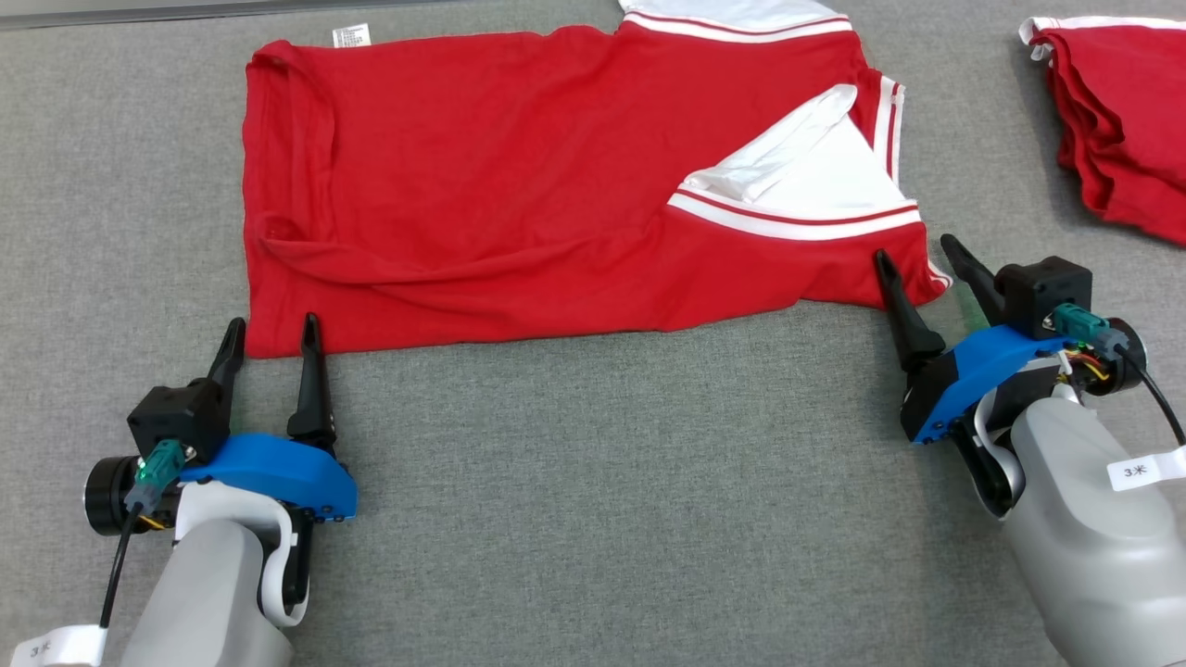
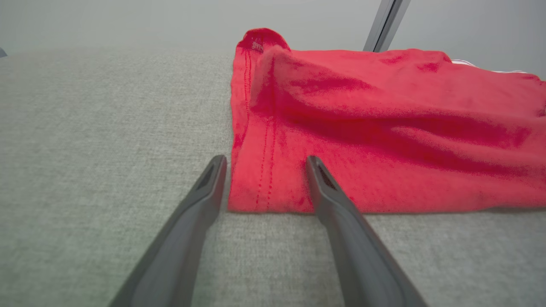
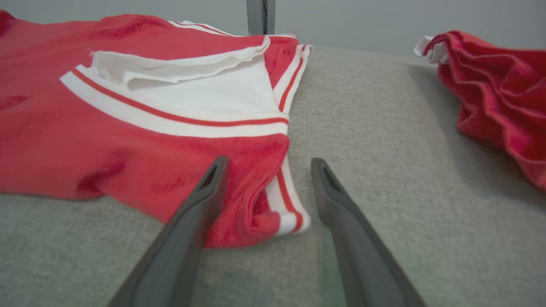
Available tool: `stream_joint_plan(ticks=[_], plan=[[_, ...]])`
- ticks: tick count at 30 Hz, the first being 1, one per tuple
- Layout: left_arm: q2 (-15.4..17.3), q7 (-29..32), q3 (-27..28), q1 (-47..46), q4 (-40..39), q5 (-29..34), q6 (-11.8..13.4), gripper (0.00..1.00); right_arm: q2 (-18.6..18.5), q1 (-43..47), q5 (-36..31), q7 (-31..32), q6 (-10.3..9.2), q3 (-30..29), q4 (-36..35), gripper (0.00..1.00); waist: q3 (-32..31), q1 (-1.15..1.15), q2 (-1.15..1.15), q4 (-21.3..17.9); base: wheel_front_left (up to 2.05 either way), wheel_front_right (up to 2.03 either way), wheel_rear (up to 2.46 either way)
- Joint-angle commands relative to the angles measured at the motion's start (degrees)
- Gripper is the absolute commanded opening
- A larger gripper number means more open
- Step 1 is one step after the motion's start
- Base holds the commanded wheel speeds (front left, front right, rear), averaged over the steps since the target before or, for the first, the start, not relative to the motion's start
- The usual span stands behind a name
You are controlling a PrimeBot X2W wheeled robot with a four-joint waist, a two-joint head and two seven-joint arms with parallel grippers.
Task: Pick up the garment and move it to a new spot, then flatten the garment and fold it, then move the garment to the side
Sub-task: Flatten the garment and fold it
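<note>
The left hand (image 2: 266, 164) reaches low over the grey tabletop (image 2: 98, 128) with its two dark fingers (image 2: 187, 226) spread wide and nothing between them but the near corner of the red shirt (image 2: 384, 128). One fingertip lies on the bare tabletop just beside the shirt's stitched side hem, and the other sits over the shirt's near edge. The shirt lies mostly flat, with a soft ridge running across it, its far corner raised, and a thin white stripe (image 2: 469, 64) at its far right.
</note>
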Motion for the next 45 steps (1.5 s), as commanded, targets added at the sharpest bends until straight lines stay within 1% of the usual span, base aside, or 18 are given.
stream_joint_plan(ticks=[1, 6, 7, 8, 9, 10, 11, 15, 21, 24, 29, 32, 36, 40, 44, 45], plan=[[0.5, -0.1, -0.2, -0.6, 0.7, 0.2, 0.1, 1.00, 0.1, -0.4, -0.4, 0.1, 0.01, -0.1, 0.4, 1.00, 0.1, 0.01, 0.00, 0.1, 0.00, 0.00, 0.00], [0.2, 0.5, -0.8, -1.8, 5.3, -0.2, -0.6, 1.00, 1.7, -0.6, 0.0, 0.5, 0.01, 0.2, 3.0, 1.00, 0.3, 0.01, 0.00, 0.1, 0.00, 0.00, 0.00], [0.0, 0.7, -1.0, -2.1, 6.3, -0.3, -0.9, 1.00, 1.9, -0.4, 0.2, 0.7, 0.01, 0.5, 3.4, 0.58, 0.2, 0.01, 0.00, 0.1, 0.00, 0.00, 0.00], [-0.2, 0.7, -1.2, -2.3, 7.1, -0.5, -1.2, 0.92, 2.2, -0.2, 0.7, 0.6, 0.01, 0.6, 3.5, 0.20, 0.1, 0.01, 0.00, 0.1, 0.00, 0.00, 0.00], [-0.3, 0.6, -1.3, -2.5, 7.8, -0.6, -1.4, 0.47, 2.2, -0.1, 0.9, 0.4, 0.02, 0.7, 3.5, 0.00, 0.0, 0.01, 0.00, 0.1, 0.00, 0.00, 0.00], [-0.3, 0.5, -1.4, -2.6, 8.5, -0.7, -1.6, 0.19, 2.1, 0.1, 1.2, 0.3, 0.01, 0.7, 3.5, 0.00, -0.2, 0.01, 0.00, 0.1, 0.00, 0.00, 0.00], [-0.4, 0.3, -1.6, -2.8, 9.0, -0.7, -1.6, 0.00, 1.9, 0.2, 1.5, 0.2, 0.01, 0.6, 3.5, 0.00, -0.4, 0.01, 0.00, 0.0, 0.00, 0.00, 0.00], [-0.6, -0.4, -1.9, -3.1, 10.2, -0.7, -1.9, 0.00, 1.7, 1.0, 2.5, -0.3, 0.00, 0.3, 1.9, 0.00, -1.7, 0.01, 0.00, -0.1, 0.00, 0.00, 0.00], [-1.0, -1.6, -1.3, -1.4, 8.2, -1.2, -1.9, 0.00, 1.5, 4.3, 3.8, -0.6, 0.00, -0.5, -1.4, 0.00, -4.6, 0.01, 0.00, -0.1, 0.00, 0.00, 0.00], [-1.4, -1.8, -0.6, 1.3, 6.1, -1.5, -1.5, 0.00, 1.2, 7.0, 4.2, -0.6, 0.00, -1.2, -3.8, 0.00, -6.5, 0.01, 0.00, 0.0, 0.00, 0.00, 0.00], [-2.1, -2.0, -0.1, 8.1, 1.4, -1.9, -0.6, 0.00, 0.4, 14.1, 4.7, -0.6, 0.00, -2.9, -8.8, 0.00, -9.7, 0.01, 0.00, 0.8, 0.00, 0.00, 0.00], [-2.6, -2.0, 0.6, 12.6, -1.7, -2.5, 0.2, 0.00, 0.2, 19.5, 4.7, -0.4, 0.00, -4.4, -12.3, 0.00, -11.2, 0.01, 0.00, 1.3, 0.00, 0.00, 0.00], [-3.1, -2.0, 1.3, 18.4, -5.8, -3.0, 1.6, 0.00, 0.7, 27.1, 4.1, 1.5, 0.00, -7.0, -18.3, 0.00, -12.4, 0.01, 0.00, 1.8, 0.00, 0.00, 0.00], [-3.4, -1.6, 0.4, 22.4, -9.3, -2.8, 2.2, 0.00, 2.1, 34.1, 2.7, 4.8, 0.00, -10.0, -25.9, 0.00, -12.8, 0.01, 0.00, 2.3, 0.00, 0.00, 0.00], [-3.6, -0.5, -0.3, 24.1, -11.5, -2.8, 2.8, 0.00, 3.8, 39.0, 0.7, 9.2, 0.00, -12.7, -32.7, 0.00, -12.9, 0.01, 0.00, 2.4, 0.00, 0.00, 0.00], [-3.5, -0.3, -0.5, 24.2, -11.9, -2.7, 2.8, 0.31, 4.2, 39.6, 0.2, 9.9, 0.00, -13.3, -34.1, 0.28, -13.0, 0.01, 0.00, 2.3, 0.00, 0.00, 0.00]])
